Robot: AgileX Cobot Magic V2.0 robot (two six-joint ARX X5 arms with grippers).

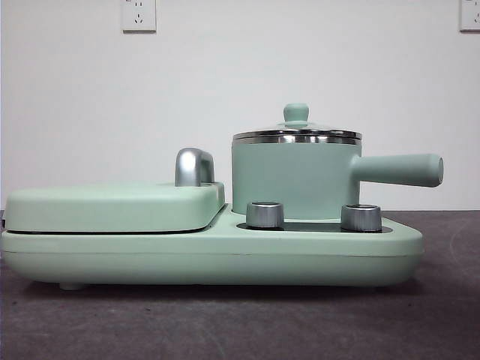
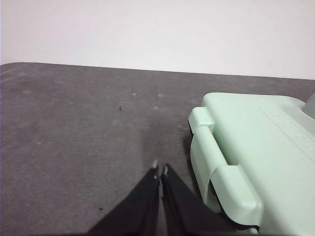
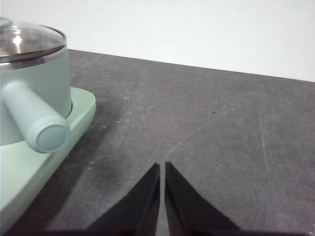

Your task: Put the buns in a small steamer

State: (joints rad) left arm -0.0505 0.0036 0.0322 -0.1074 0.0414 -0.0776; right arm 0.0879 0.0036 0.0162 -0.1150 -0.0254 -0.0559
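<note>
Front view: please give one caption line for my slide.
Lidded mint-green steamer pot beside closed griddle lid on one cooker base; no buns visible.

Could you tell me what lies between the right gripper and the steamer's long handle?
Only bare dark table lies between the right gripper and the small steamer's handle, as the right wrist view shows.

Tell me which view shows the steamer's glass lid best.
The front view: the lid sits closed on the small steamer, knob and steel rim fully visible. The right wrist view catches only part of its dome at the picture's edge. The left wrist view misses it.
</note>
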